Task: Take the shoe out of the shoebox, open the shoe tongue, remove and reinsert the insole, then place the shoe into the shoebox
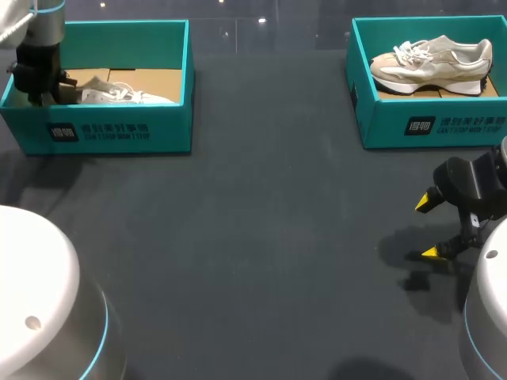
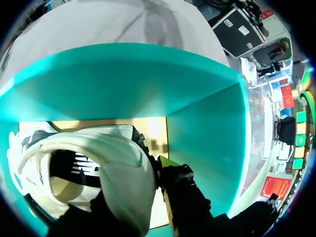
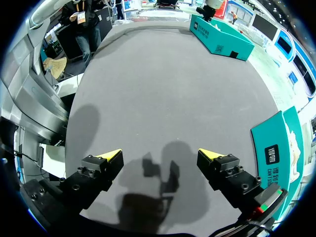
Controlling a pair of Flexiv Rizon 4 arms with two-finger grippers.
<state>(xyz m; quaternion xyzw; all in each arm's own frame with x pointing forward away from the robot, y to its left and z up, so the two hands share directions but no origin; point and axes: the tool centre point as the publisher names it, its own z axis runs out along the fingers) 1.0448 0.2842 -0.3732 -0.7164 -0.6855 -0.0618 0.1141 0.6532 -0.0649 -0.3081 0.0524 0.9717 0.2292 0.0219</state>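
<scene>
A white shoe (image 1: pixel 119 95) lies inside the teal shoebox (image 1: pixel 119 131) at the table's far left. My left gripper (image 1: pixel 40 87) is down in that box at its left end. In the left wrist view the gripper (image 2: pixel 143 173) is shut on the heel collar of the white shoe (image 2: pixel 108 148). One finger (image 2: pixel 170 165) presses the outside of the heel; the other is hidden by the shoe. The box's teal wall (image 2: pixel 123 79) rises just ahead. My right gripper (image 1: pixel 428 228) hangs open and empty over the table at the right (image 3: pixel 160 155).
A second teal shoebox (image 1: pixel 444 127) stands at the far right with a beige shoe (image 1: pixel 432 63) in it; its side (image 3: pixel 276 153) shows beside my right gripper. The dark table (image 1: pixel 261 237) stretches between the two boxes.
</scene>
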